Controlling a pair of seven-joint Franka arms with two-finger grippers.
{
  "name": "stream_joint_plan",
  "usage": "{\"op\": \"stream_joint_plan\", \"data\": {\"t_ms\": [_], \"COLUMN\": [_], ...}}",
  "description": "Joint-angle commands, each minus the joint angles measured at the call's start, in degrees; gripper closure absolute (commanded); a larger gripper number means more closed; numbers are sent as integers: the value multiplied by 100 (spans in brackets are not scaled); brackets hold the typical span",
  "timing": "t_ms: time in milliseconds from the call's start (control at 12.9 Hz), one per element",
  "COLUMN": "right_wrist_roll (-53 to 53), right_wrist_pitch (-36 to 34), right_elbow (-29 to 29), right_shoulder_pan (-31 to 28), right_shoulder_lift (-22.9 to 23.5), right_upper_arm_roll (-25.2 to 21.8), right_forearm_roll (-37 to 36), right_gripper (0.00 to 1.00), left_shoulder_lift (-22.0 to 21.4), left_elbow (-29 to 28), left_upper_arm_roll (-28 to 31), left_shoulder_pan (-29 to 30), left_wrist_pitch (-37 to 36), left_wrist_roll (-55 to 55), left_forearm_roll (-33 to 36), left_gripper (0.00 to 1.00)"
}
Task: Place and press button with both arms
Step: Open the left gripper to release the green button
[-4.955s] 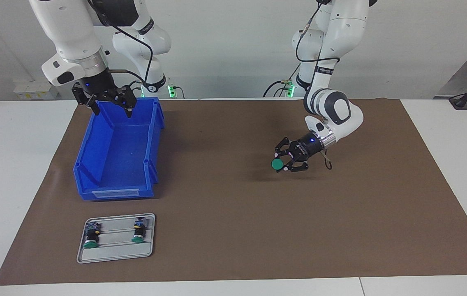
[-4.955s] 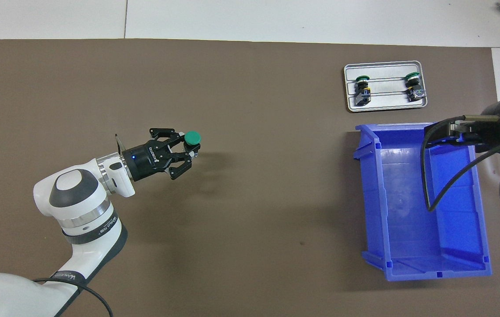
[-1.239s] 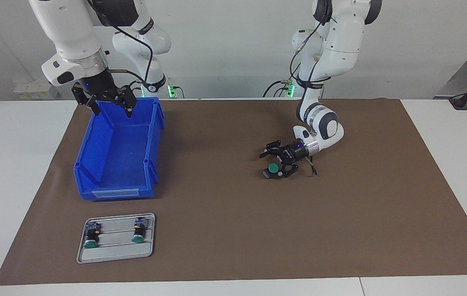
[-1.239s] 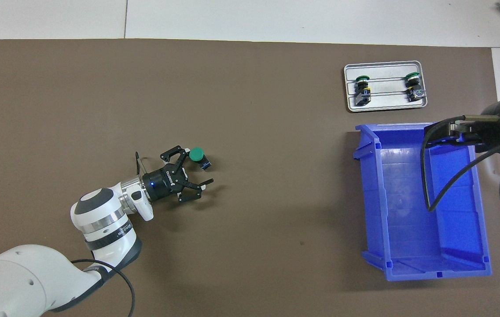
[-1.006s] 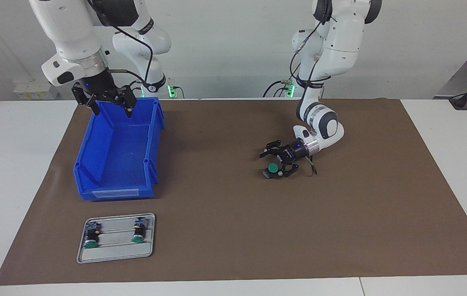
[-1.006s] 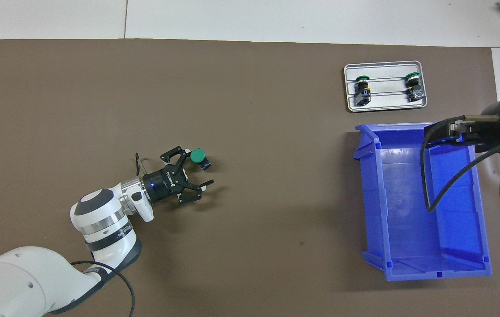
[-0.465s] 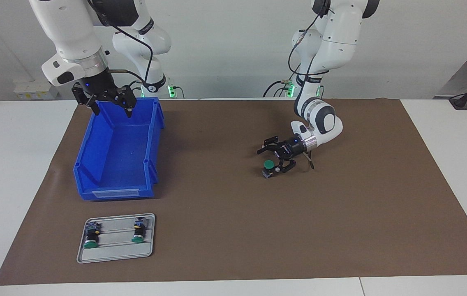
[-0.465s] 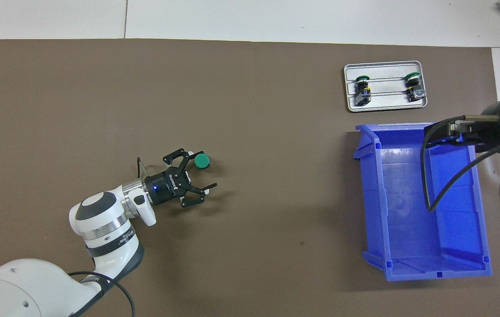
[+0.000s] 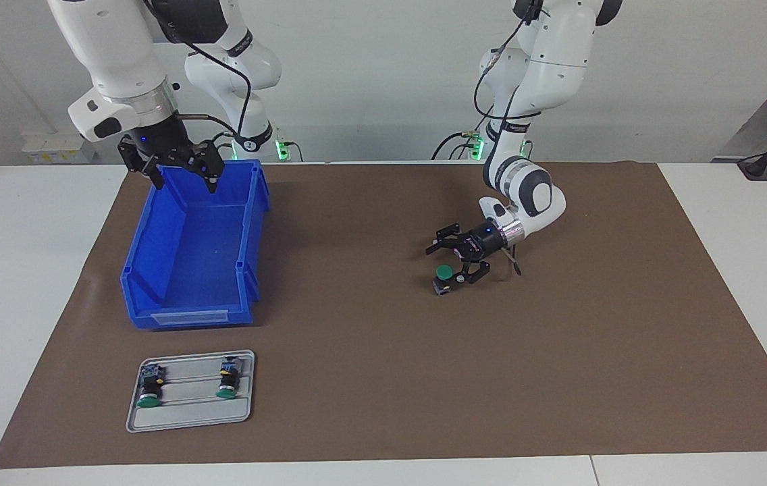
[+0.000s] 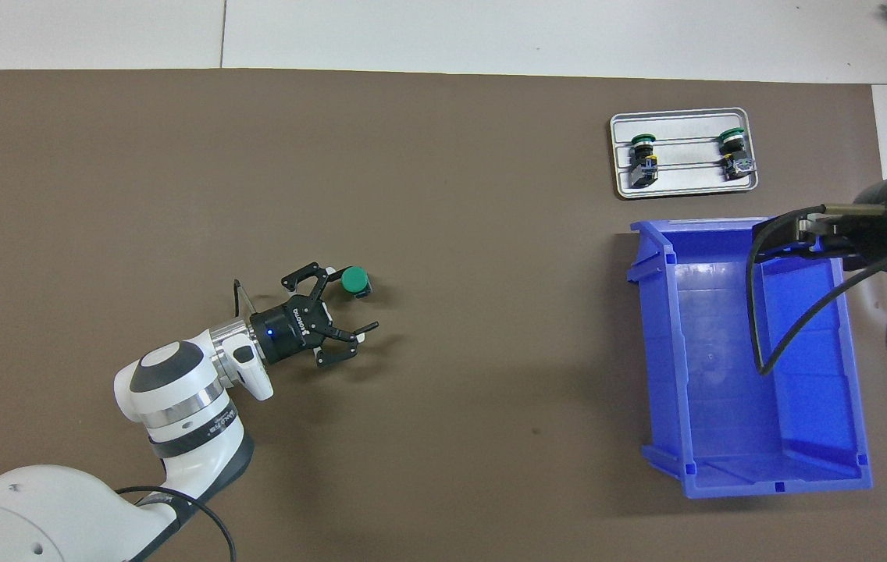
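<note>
Brown mat (image 9: 370, 378) spread over most of the white table. Blue bin (image 9: 194, 250) at the right arm's end, close to the robots; grey tray (image 9: 191, 398) farther out from it, carrying two lookalike switches (image 9: 149, 391).

Right gripper (image 9: 177, 172) hanging over the bin's near rim, jaws spread, holding nothing, waiting.

Left gripper (image 9: 459, 260) low over the mat toward the left arm's end, jaws wide apart, gripping nothing.

Button (image 9: 442, 277) standing on the mat, green cap up, long axis close to vertical, perhaps leaning a little. Sitting just beside one fingertip (image 10: 332, 273) of the left gripper, out past the tips and on the gap's side of that fingertip; whether touching that tip, impossible to tell.

Placing apparently done; pressing next. Left arm far nearer; right arm well apart, with most of the table's width to cross first.
</note>
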Motion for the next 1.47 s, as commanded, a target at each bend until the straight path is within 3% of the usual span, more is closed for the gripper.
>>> {"op": "stream_joint_plan", "data": {"t_ms": [0,1394], "right_wrist_roll": [-27,-27], "right_wrist_pitch": [13,13], "right_elbow": [-72,-72], "right_shoulder_pan": [-81,-81], "right_shoulder_lift": [-77,-77], "right_upper_arm_roll": [48,48], "right_forearm_roll": [130,130], "right_gripper": [0,0], "left_shoulder_lift": [-190,-401], "left_elbow": [-155,-146], "left_upper_arm_roll": [35,52], "left_shoulder_pan": [-131,-25], "left_wrist_pitch": [239,572], "left_wrist_roll": [270,-73], "left_forearm_roll": [-50,-50], "left_gripper": [1,0]}}
